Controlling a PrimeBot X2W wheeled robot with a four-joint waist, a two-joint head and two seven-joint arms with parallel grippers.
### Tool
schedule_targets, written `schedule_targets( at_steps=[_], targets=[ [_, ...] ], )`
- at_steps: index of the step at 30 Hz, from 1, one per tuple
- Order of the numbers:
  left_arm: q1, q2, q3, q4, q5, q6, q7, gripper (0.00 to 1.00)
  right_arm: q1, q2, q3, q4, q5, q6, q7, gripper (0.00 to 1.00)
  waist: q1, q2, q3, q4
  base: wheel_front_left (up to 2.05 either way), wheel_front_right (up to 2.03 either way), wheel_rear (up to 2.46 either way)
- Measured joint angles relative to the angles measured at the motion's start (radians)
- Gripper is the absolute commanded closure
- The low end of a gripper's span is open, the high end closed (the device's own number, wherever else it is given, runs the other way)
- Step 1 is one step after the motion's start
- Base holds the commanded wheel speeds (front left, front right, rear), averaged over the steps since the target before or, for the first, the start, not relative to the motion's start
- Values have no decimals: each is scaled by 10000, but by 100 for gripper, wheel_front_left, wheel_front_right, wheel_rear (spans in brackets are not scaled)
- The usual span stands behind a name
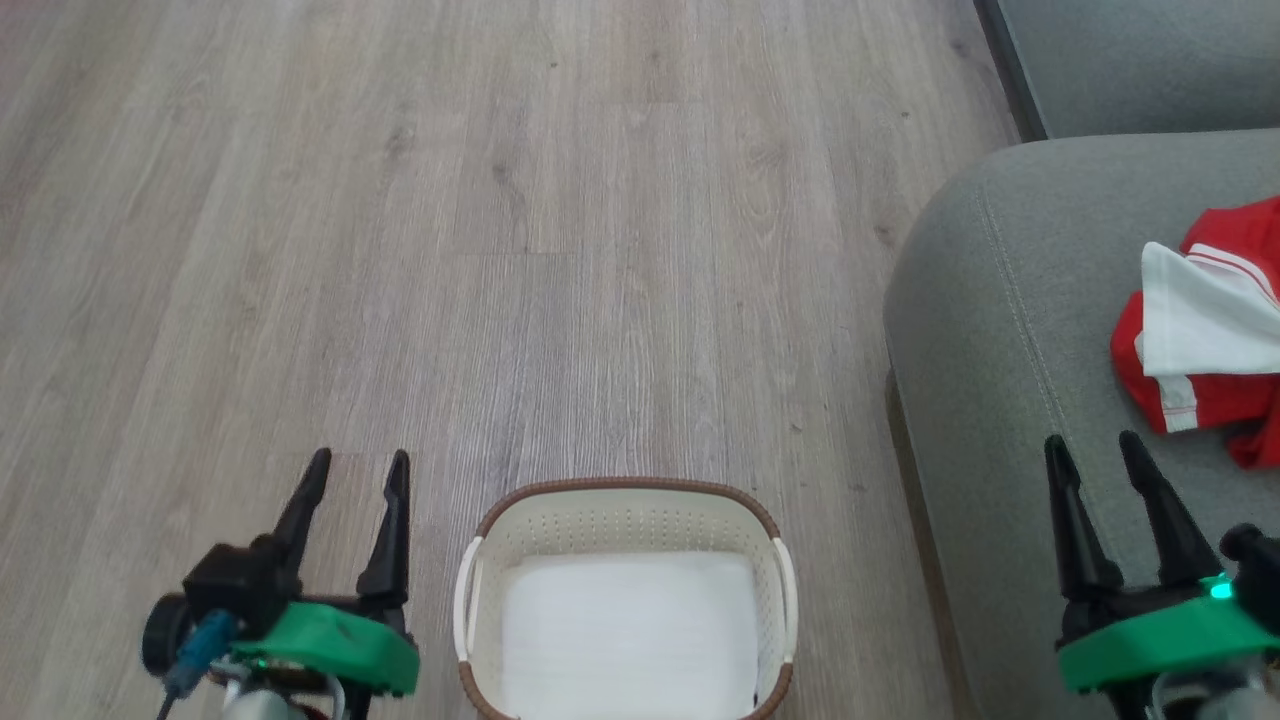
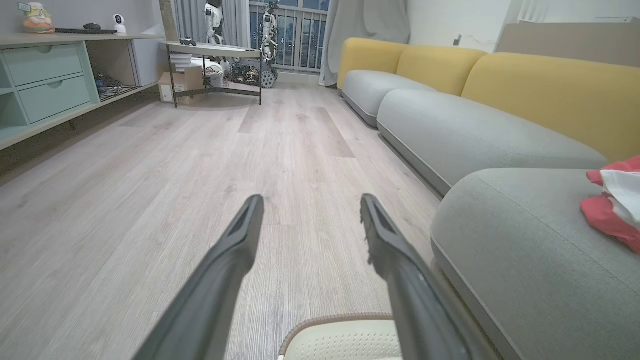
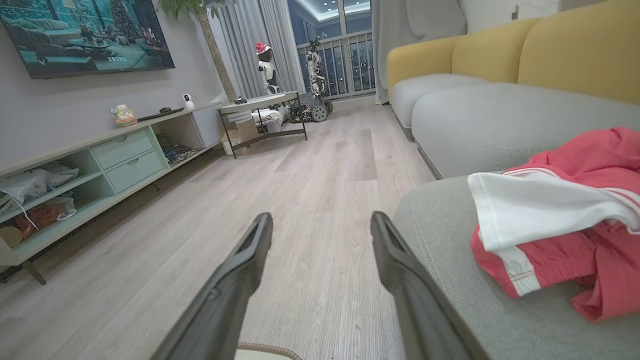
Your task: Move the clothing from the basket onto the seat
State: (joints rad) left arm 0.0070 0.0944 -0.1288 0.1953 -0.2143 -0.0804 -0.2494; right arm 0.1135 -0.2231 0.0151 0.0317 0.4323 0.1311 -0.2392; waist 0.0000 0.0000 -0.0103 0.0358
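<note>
The left claw (image 1: 358, 460) and right claw (image 1: 1092, 445) each spread two long, tapering dark fingers with nothing between them, the left over the pale wood-plank floor (image 1: 500, 250), the right over the front of the seat (image 1: 1000, 320), a grey-green upholstered cushion with a rounded corner and one stitched seam. Between them stands one oval cream plastic basket (image 1: 628, 486) with perforated walls, a brown woven-look rim and two white handles, lined by a flat white sheet (image 1: 628, 630). The clothing (image 1: 1210, 330), one rumpled heap of soft red fabric with white bands, lies on the seat.
</note>
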Motion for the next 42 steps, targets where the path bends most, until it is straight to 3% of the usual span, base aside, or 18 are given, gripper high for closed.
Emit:
schedule_targets(
  at_steps=[1, 8, 42],
  targets=[
    [1, -10, 25, 23, -2, -25, 2, 100, 2, 8, 4, 25, 0, 0, 0, 100, 0, 0, -6, -4, 0, 0, 0],
    [511, -77, 4, 861, -240, -17, 121, 100, 258, 194, 197, 901, 194, 0, 44, 100, 0, 0, -4, -12, 0, 0, 0],
    [360, -169, 474, 855, -4015, -86, 1076, 100, -53, 587, -121, 1302, 3461, 0, 903, 100, 0, 0, 36, -110, 0, 0, 0]
  ],
)
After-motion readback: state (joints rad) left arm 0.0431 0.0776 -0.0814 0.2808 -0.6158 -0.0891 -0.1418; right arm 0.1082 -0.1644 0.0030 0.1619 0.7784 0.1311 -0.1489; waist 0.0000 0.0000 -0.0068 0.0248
